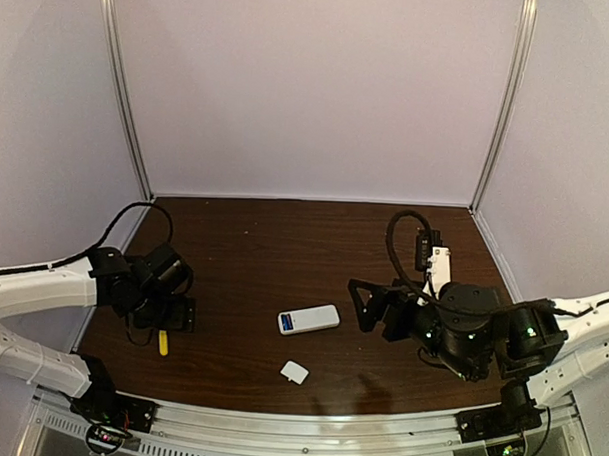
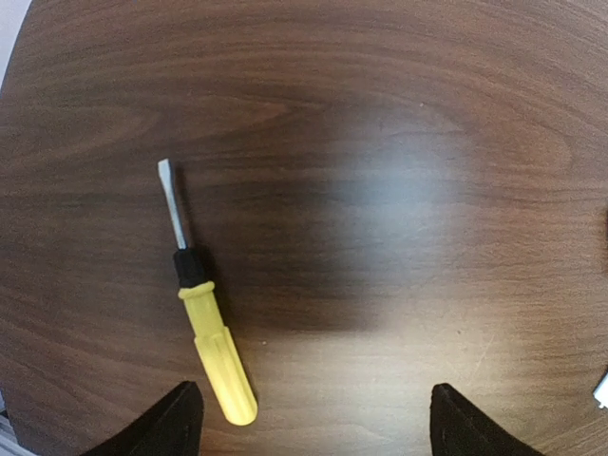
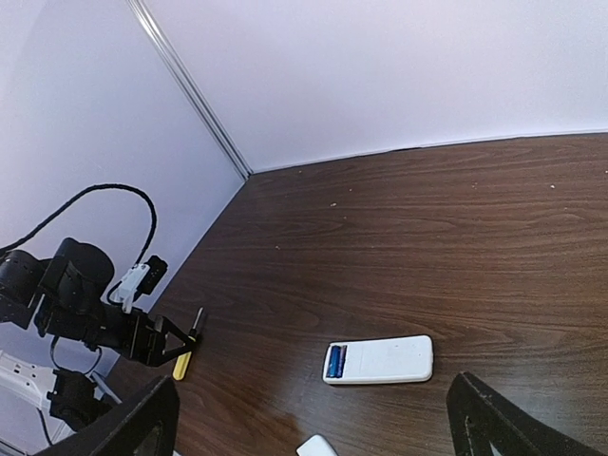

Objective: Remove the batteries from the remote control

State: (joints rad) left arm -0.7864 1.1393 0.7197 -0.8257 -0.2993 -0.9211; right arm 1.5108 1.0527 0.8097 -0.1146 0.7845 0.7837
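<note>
Left gripper [image 2: 313,423] hovered low over the screwdriver [image 2: 195,294], jaws wide and holding nothing. The yellow handle's butt lay just beside its left fingertip [image 2: 176,423], with the blade pointing away. The step looked like picking up the screwdriver to pry with. To do that well, the gripper should shift left to centre the handle between the jaws, turn the wrist so the fingers cross the handle, and close on the ribbed yellow part rather than the thin shaft. Right gripper [image 1: 360,306] was wide and empty, aimed at the remote [image 1: 308,319] from its right side and not touching it. The remote lay flat mid-table, near the front, with its cover [image 1: 294,372] off and lying just in front of it. The batteries [image 3: 334,360] showed blue in the open bay at the remote's left end. The screwdriver sat near the table's [image 1: 264,247] left edge and close to the side wall, so there was little room to swing outward and lifting toward the centre was better. There was open wood behind the remote and between the arms. The cover lay close to the front rail and could get knocked.
</note>
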